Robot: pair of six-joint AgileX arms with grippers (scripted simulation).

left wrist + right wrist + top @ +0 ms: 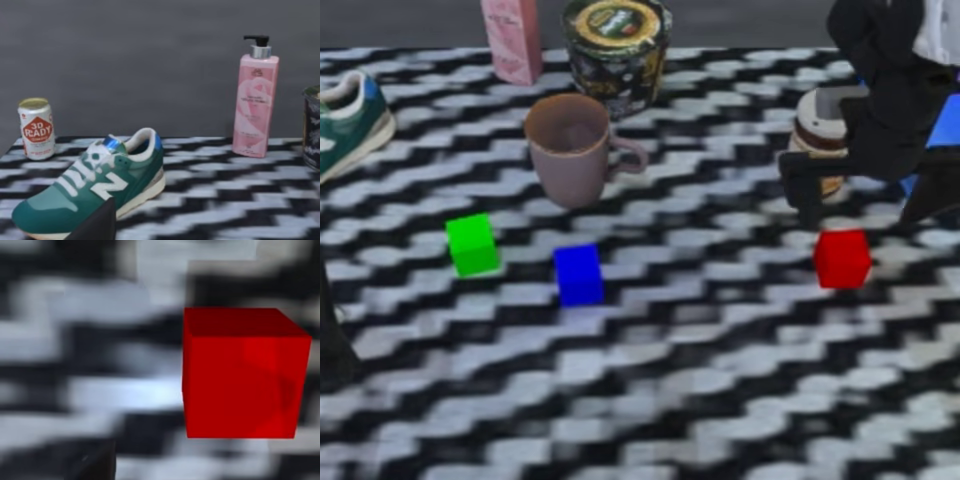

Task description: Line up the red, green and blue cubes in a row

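Three cubes lie apart on the zigzag cloth. The green cube is at the left, and the blue cube sits just right of it and slightly nearer. The red cube is far to the right and shows right of centre in the right wrist view. My right gripper hangs open just behind the red cube, holding nothing; one dark finger shows in its wrist view. My left arm is parked at the table's left edge with its gripper open; one finger shows.
A mauve mug stands behind the green and blue cubes. A pink pump bottle and a dark tub are at the back. A green sneaker lies far left, near a can. A brown cup and a blue crate are beside the right arm.
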